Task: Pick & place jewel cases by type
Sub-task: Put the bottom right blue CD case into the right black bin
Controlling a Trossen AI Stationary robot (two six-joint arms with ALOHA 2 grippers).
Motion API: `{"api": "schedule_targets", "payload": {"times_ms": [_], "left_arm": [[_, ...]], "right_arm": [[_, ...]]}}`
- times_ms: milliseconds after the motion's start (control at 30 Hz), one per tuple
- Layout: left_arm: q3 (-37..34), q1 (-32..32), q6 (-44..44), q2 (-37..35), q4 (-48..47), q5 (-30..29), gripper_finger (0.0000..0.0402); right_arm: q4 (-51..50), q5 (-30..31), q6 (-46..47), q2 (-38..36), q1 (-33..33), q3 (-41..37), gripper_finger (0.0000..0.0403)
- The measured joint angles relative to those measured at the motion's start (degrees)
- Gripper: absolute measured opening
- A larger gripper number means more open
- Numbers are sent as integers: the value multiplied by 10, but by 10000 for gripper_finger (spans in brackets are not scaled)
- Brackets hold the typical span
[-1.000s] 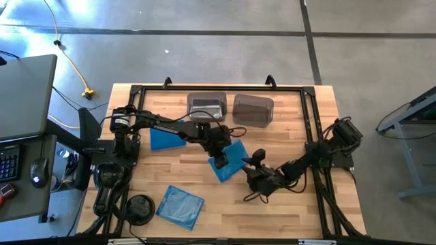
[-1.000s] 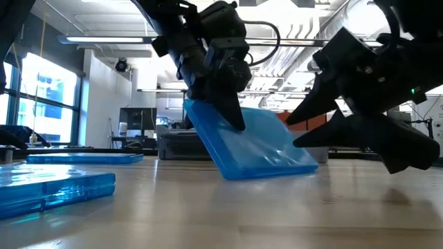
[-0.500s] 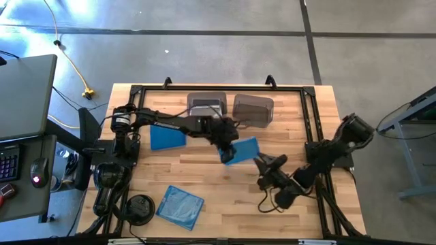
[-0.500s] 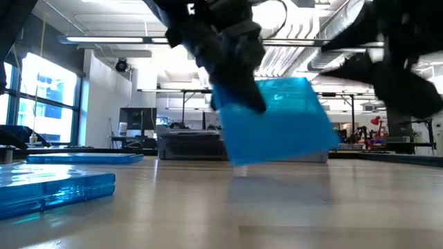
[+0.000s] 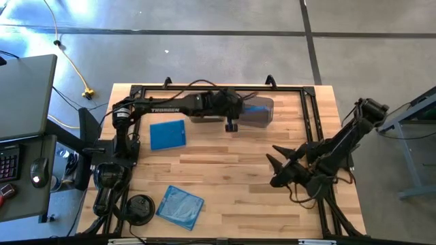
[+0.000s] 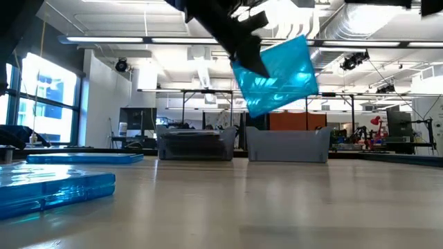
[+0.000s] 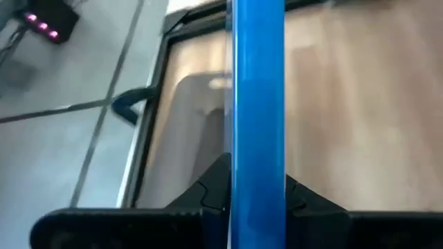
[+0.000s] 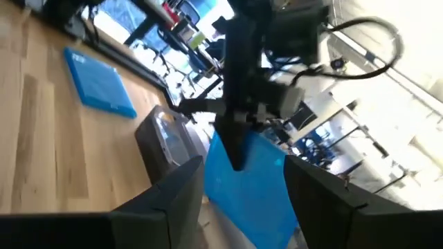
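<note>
Lifted from mid-tabletop (image 5: 225, 177), the translucent blue jewel case (image 6: 277, 75) now hangs tilted over the right-hand bin (image 5: 253, 111), pinched in the left claw (image 5: 235, 107); the right claw (image 5: 276, 169) gapes empty.

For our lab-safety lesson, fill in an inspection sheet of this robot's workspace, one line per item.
Surface: wooden table, black frame around it.
Job's things: blue case held in the air over the right bin; two blue cases flat on the table; left bin partly hidden.
Clutter: round black object at the front left corner.
Grippers: left gripper shut on the case; right gripper open, empty.
Cables: yellow cable on the floor.
Surroundings: desk with keyboard to the left.
</note>
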Motion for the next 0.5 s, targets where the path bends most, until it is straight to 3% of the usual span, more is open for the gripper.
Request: {"api": "schedule_targets", "payload": {"times_ms": [300,500], "left_arm": [[0,49,75,52,41,-15,43],[1,43,129,78,43,-53,47]], "right_arm": [[-6,2,26,-30,8,0,197],[-14,2,30,-29,8,0,197]]}}
